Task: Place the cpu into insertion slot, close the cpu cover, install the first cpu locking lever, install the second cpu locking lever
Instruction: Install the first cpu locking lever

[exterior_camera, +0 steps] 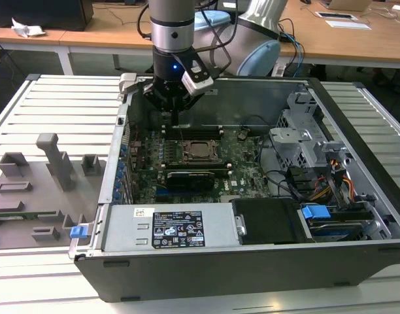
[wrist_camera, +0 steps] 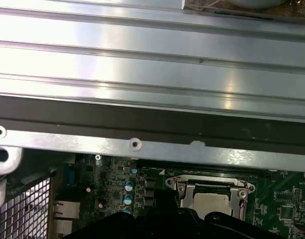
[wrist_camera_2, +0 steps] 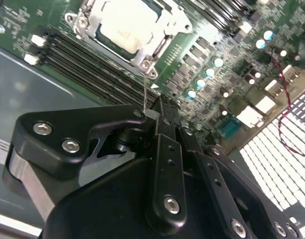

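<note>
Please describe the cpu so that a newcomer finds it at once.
Look into the open case, at the green board. Near the board's middle sits a silver cover; the cpu is the pale flat square framed inside it, unlike the long black slots beside it.

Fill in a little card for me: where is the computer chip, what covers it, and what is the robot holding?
place: open computer case
cpu: lying flat in place on the green motherboard
cpu cover: closed, metal frame down around the cpu's edges
locking lever: thin silver rod running from the cover's corner to the end effector
end effector: beside the cover, over the memory slots; it appears shut on the locking lever
</note>
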